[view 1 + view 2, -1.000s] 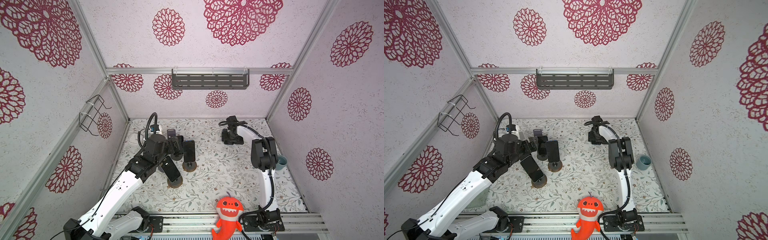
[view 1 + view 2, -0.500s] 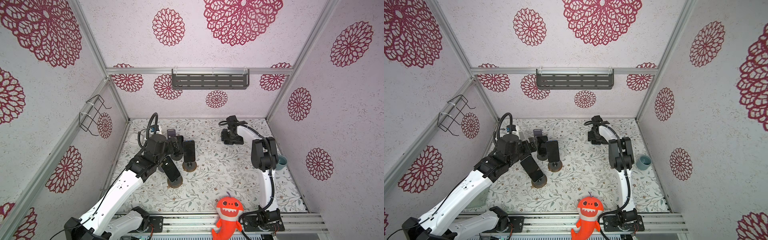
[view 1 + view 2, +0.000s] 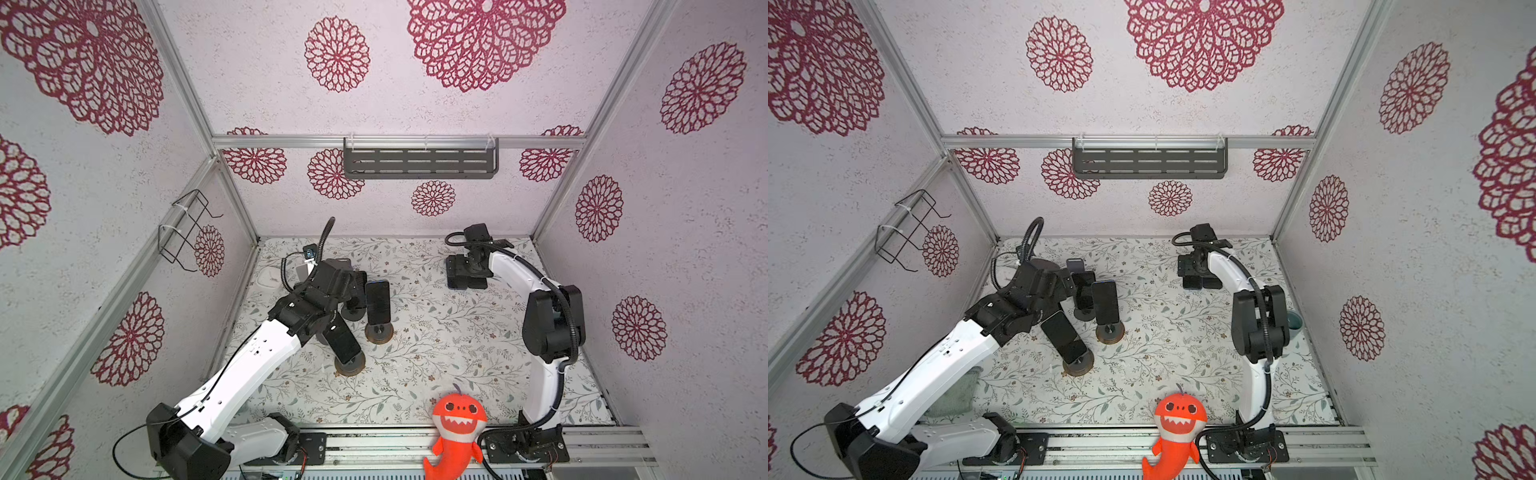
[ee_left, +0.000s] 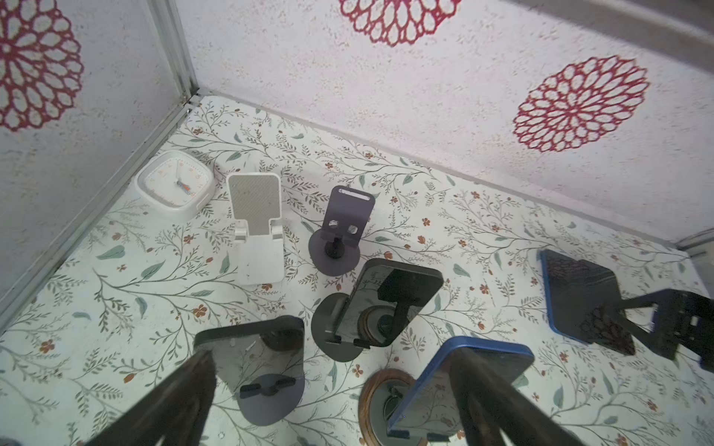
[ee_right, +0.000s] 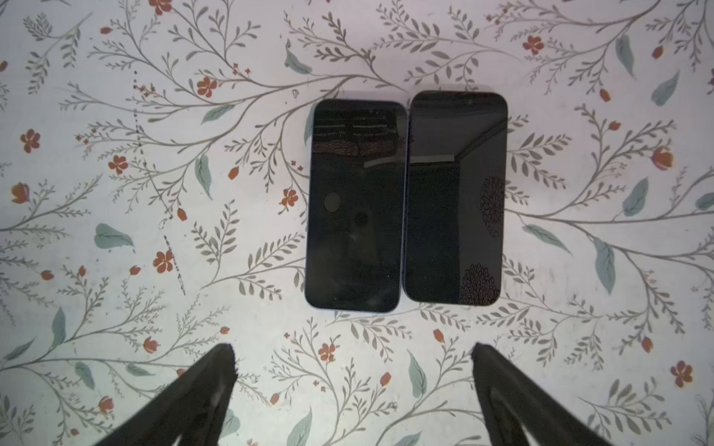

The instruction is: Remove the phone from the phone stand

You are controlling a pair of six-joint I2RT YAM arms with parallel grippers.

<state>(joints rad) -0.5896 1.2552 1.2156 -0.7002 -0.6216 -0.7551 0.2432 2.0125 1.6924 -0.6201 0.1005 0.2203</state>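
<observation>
Right now my left claw hangs open and empty over a crowded cluster: a dark phone leans on its phone stand just ahead of the fingers, hemmed in by a blue-edged phone on a wood-rimmed stand and another phone on the other side. My right claw is open too, above a pair of phones lying flat and touching on the tabletop, well apart from the cluster. Only the left wrist view shows plainly the white clock, empty white stand and empty dark stand; the orange plush shark shows in both top views alone.
</observation>
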